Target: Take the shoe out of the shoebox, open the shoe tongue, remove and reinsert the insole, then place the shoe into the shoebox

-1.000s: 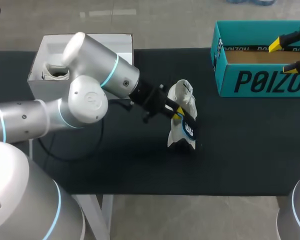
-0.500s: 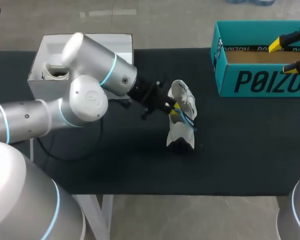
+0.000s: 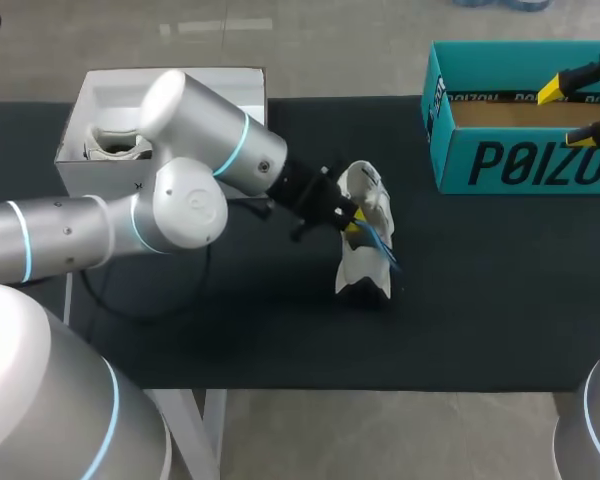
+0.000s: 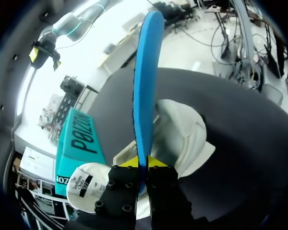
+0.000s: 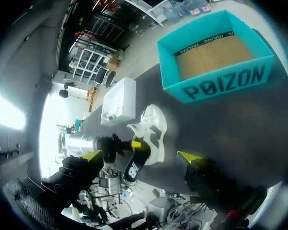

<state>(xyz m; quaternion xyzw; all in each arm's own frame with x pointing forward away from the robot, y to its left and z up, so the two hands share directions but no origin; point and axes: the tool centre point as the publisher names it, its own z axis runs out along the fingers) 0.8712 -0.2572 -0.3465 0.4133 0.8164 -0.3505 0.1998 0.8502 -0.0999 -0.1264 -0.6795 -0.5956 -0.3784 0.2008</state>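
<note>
The blue insole point(image 4: 143, 72) is pinched by its edge in the closed left claw point(image 4: 143, 163) and stands up ahead of it. The white shoe point(image 4: 182, 134) lies just beyond the fingertips. The insole is judged thin, light and floppy, so it is best gripped near one end. The right claw point(image 3: 567, 113) is spread wide, with the shoebox point(image 5: 216, 72) well ahead of it.

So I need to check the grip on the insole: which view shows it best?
Left wrist view: the insole stands edge-on, pinched between the left gripper tips. Head view: only a blue sliver by the shoe. Right wrist view: small, its dark face.

Cloth-like shoe point(image 3: 366, 212), matt blue foam insole point(image 4: 143, 86), cardboard shoebox point(image 3: 450, 160), matt black table point(image 3: 480, 300).
</note>
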